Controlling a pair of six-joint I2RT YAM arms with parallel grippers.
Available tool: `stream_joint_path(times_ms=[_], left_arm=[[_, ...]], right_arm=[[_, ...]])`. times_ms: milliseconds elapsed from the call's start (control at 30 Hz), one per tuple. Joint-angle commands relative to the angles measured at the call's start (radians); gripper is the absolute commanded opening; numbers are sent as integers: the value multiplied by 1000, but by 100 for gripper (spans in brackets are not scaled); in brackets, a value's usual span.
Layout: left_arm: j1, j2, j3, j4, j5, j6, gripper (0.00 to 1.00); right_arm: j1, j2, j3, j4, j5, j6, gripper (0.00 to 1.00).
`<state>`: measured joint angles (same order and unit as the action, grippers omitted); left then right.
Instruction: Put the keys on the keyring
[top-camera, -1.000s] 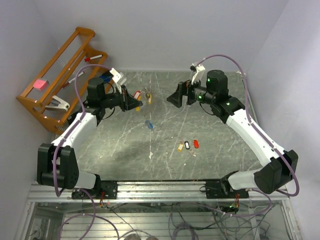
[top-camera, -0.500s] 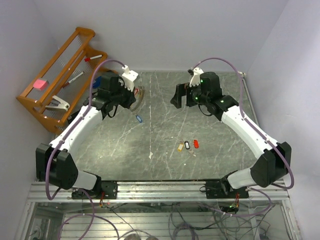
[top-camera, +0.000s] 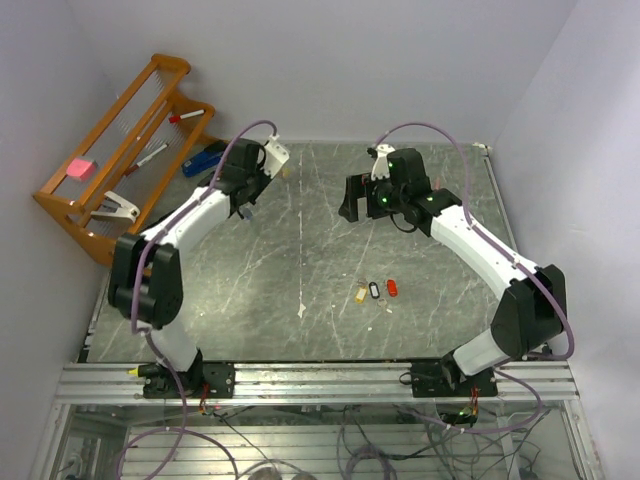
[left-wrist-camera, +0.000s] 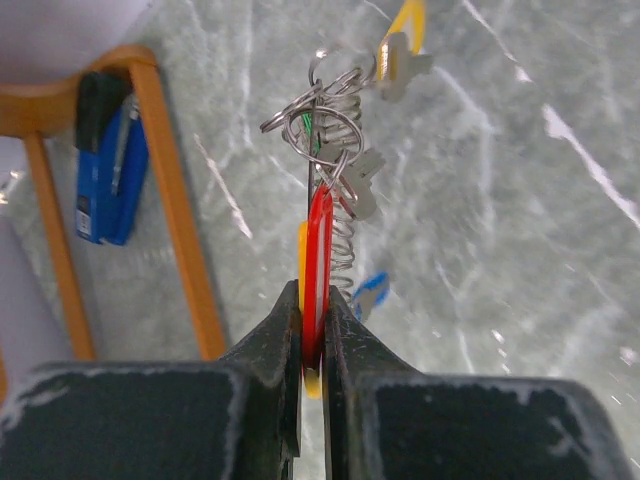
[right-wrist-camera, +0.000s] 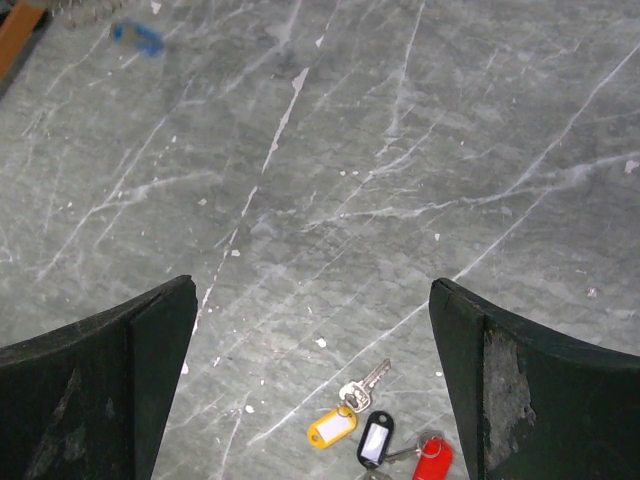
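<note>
Three loose keys, lower centre, under the spread right gripper.
Left wrist view alone shows the left gripper pinching a red tag.

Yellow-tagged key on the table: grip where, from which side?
Probably the yellow tag, not its thin metal key. It lies flat, so come straight down, jaws across the tag's width near its free end, away from the black tag beside it.

Between the arms the desk lies open — a broad lane. Loose keys sit front-right, a blue tag near the left pincer. The wooden rack crowds that pincer, its clamped key bundle dangling ahead — the loose keys under the right pincer.
</note>
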<state>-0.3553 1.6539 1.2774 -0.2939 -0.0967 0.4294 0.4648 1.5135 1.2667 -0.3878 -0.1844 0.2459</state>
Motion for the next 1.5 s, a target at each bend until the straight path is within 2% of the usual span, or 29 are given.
stream_joint_path(times_ms=[0, 67, 133, 200, 433, 533, 633, 733, 767, 867, 1067, 1267, 1467], left_arm=[[-4, 121, 143, 72, -126, 129, 7], [-20, 183, 166, 115, -168, 168, 7], [-44, 241, 144, 244, -271, 238, 7], [-54, 305, 170, 278, -316, 266, 7], [-132, 412, 265, 194, -324, 215, 7], [-173, 410, 279, 142, -303, 172, 20], [-202, 407, 320, 57, -277, 125, 40], [-218, 387, 359, -30, -219, 62, 41], [-223, 380, 374, -67, -195, 45, 44], [-237, 370, 383, -149, -145, 13, 68], [-245, 293, 425, -217, -93, -57, 72], [-241, 171, 447, -212, -184, -61, 75], [-239, 91, 384, -203, -219, -56, 94]], right_arm=[[-6, 12, -18, 22, 7, -5, 100], [-6, 20, -20, 31, -1, -5, 100], [-6, 31, -15, 35, -8, -2, 100], [-6, 40, -3, 29, -17, -4, 100], [-8, 39, 16, 3, -20, -5, 100], [-8, 44, 20, -17, -27, -8, 100], [-10, 37, 9, -17, -24, 0, 100], [-12, 20, -3, -7, -1, 18, 100], [-13, 11, -9, -4, 17, 29, 100], [-14, -7, 2, -8, 67, 47, 100], [-18, -28, 16, -32, 229, 103, 100], [-18, -14, 11, -38, 225, 145, 100], [-18, -43, -7, -26, 271, 133, 100]])
